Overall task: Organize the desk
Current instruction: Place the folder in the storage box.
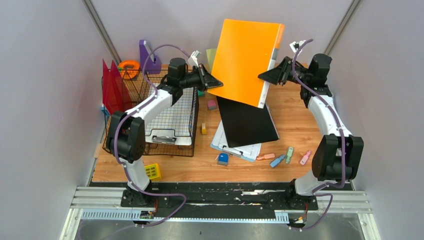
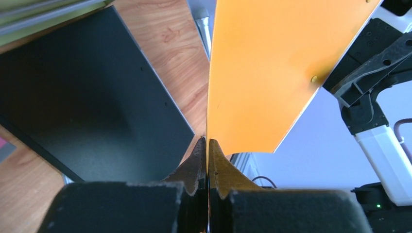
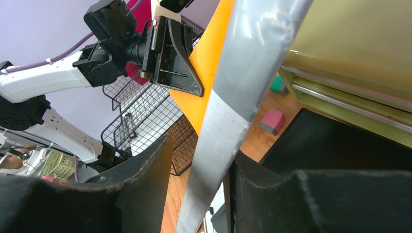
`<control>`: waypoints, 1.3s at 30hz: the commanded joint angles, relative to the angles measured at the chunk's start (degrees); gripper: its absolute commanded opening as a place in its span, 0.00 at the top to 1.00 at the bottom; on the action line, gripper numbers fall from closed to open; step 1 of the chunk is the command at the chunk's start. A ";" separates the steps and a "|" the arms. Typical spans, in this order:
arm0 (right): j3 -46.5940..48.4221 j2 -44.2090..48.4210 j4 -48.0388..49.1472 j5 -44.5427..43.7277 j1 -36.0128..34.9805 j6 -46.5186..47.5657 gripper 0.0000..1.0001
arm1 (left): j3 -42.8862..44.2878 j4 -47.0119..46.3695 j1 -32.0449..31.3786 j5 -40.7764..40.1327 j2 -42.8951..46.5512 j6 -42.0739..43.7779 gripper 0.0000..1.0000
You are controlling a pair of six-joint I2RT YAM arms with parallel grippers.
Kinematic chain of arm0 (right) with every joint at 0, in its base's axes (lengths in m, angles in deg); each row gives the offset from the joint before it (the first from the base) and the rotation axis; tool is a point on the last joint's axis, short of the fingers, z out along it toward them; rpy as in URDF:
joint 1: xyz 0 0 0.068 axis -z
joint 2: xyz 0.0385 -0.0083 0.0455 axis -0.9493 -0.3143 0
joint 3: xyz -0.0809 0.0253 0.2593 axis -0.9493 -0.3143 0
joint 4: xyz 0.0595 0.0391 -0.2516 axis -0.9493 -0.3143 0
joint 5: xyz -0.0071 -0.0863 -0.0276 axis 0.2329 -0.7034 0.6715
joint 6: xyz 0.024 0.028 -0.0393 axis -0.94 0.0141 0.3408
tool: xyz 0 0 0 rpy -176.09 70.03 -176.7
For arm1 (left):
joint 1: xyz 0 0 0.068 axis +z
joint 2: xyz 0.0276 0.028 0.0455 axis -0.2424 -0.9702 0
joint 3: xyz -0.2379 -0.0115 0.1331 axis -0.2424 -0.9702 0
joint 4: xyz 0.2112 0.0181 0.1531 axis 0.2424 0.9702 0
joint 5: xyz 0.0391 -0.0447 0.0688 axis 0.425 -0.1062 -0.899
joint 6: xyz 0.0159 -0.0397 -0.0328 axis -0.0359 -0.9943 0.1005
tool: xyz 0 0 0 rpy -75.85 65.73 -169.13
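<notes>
An orange folder (image 1: 245,60) is held above the table (image 1: 300,125), which lies below both arms. Its thin cover is pinched by the left jaws, its spine by the right jaws. It is judged light, slick and bendy; the spine is gripped best.

top: overhead, above desk (image 1: 300,125) | wrists: close, seemingly sharing orange binder (image 2: 272,73)
</notes>
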 commanded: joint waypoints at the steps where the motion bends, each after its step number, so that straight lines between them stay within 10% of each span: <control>1: -1.08 3.60 2.02 0.76 -1.77 1.45 0.61 | -1.38 -8.69 -0.83 -0.78 3.18 -6.53 1.00; 7: 3.48 3.81 -4.31 -1.17 -1.79 4.56 1.00 | 0.08 -6.43 -0.84 -0.72 3.27 -4.02 1.00; 11: 10.64 3.39 -15.32 -5.66 -1.79 10.67 1.00 | 6.60 6.24 -0.83 -1.98 3.06 5.21 0.89; 19: 28.56 1.83 -33.59 -27.76 -3.19 23.34 1.00 | 22.54 27.04 -0.83 -10.42 2.96 22.92 0.02; 30: 35.51 -2.42 -35.85 -74.57 -24.44 48.49 1.00 | 49.01 38.41 -0.83 -13.32 -2.33 23.12 0.00; 39: 25.96 -4.53 -21.91 -91.93 -31.54 62.41 1.00 | 56.50 39.38 -0.75 -11.89 -3.55 15.88 0.00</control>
